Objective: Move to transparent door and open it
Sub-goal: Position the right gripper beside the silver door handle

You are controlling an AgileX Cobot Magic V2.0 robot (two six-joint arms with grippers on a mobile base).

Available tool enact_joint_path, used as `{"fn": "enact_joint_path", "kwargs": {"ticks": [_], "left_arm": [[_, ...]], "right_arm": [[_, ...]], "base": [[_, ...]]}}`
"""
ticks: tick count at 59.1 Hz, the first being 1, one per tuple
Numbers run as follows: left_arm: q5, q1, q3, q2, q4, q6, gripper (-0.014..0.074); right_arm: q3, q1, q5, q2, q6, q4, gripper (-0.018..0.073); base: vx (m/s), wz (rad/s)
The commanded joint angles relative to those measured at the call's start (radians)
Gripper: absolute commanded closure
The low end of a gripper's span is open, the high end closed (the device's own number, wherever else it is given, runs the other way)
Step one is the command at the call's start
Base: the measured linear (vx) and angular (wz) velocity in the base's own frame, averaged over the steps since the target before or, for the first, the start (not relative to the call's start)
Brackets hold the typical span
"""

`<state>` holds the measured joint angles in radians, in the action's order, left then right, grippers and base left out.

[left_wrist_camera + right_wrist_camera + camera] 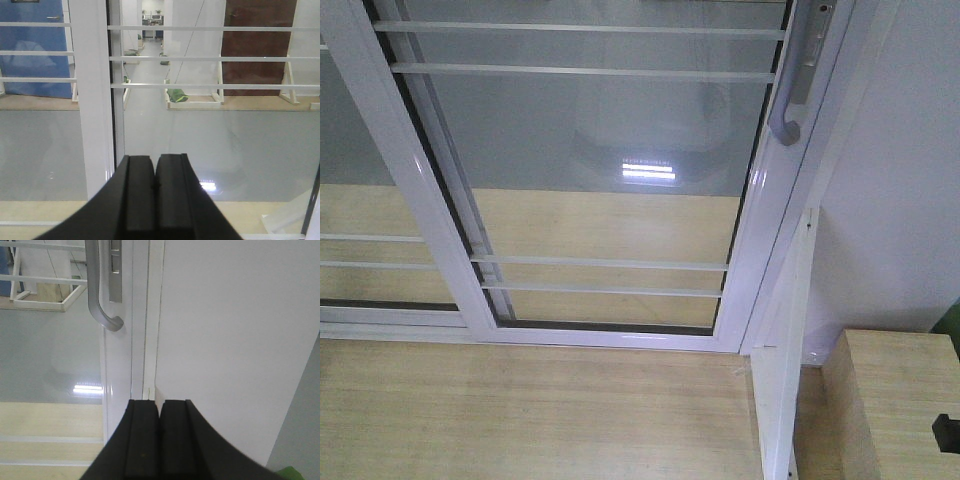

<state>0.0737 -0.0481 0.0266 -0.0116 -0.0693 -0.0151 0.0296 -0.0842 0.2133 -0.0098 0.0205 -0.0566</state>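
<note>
Where the pale wooden floor (520,410) ends, the door (620,140) stands. It is clear glass in a glossy white frame, crossed by thin white bars (580,70). Its curved grey metal handle (800,75) sits on the stile beside a matte white wall (900,200). Only the right wrist view shows the handle close, up and left of the right gripper (160,402). The left wrist view shows barred glass beyond the left gripper (155,159). Both have flat black jaws pressed together, holding nothing.

floor (520,410): pale wood | wall (910,180): white | right: wooden box (890,400) | far room: grey glossy floor (225,145), blue door (30,50)
</note>
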Motion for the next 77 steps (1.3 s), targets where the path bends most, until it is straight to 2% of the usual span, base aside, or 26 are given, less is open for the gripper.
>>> {"fn": "enact_joint_path", "kwargs": {"ticks": [1, 77], "left_arm": [[-0.081, -0.005, 0.03, -0.011, -0.01, 0.007, 0.0602], [-0.081, -0.006, 0.03, -0.011, -0.01, 0.007, 0.0602]], "right_arm": [[0.014, 0.0, -0.084, -0.014, 0.002, -0.001, 0.0567], [0.014, 0.0, -0.092, -0.014, 0.012, -0.005, 0.0567]], "base": [[0.09, 0.04], [0.04, 0.01]]}}
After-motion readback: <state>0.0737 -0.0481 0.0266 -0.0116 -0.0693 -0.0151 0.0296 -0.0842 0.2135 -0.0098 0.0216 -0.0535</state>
